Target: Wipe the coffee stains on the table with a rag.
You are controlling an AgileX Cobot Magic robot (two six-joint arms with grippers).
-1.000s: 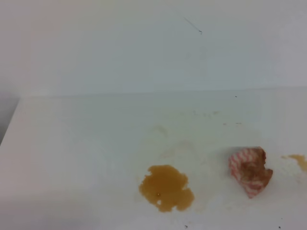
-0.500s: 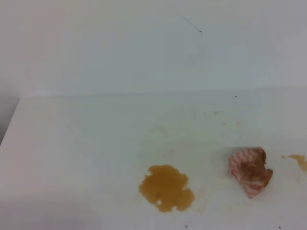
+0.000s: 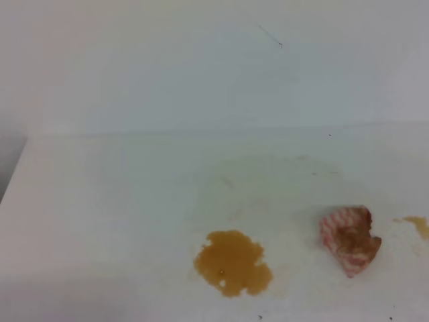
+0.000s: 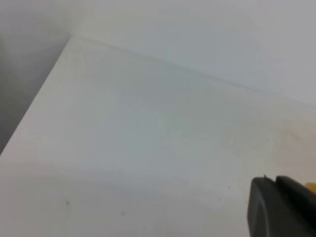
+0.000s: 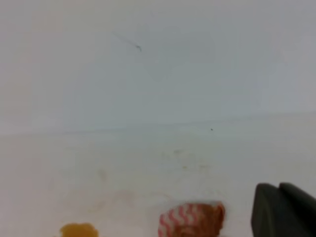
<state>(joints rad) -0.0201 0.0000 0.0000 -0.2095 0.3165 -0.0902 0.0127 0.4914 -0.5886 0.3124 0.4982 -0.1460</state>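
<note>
The large amber coffee stain (image 3: 232, 263) lies on the white table (image 3: 120, 201) at the front middle. A small coffee smear (image 3: 417, 225) is at the right edge of the view. The red-and-white striped rag (image 3: 350, 239), blotched brown, lies loose between them, apart from both. No gripper shows in the exterior view. In the right wrist view the rag (image 5: 191, 220) and part of the large stain (image 5: 79, 230) sit at the bottom edge, with a dark piece of my right gripper (image 5: 284, 210) at the lower right. A dark piece of my left gripper (image 4: 281, 207) shows over bare table.
A pale wall (image 3: 201, 67) rises behind the table's back edge. The table's left edge (image 3: 17, 168) drops to a dark gap. Faint tan marks (image 3: 228, 182) and tiny dark specks dot the tabletop.
</note>
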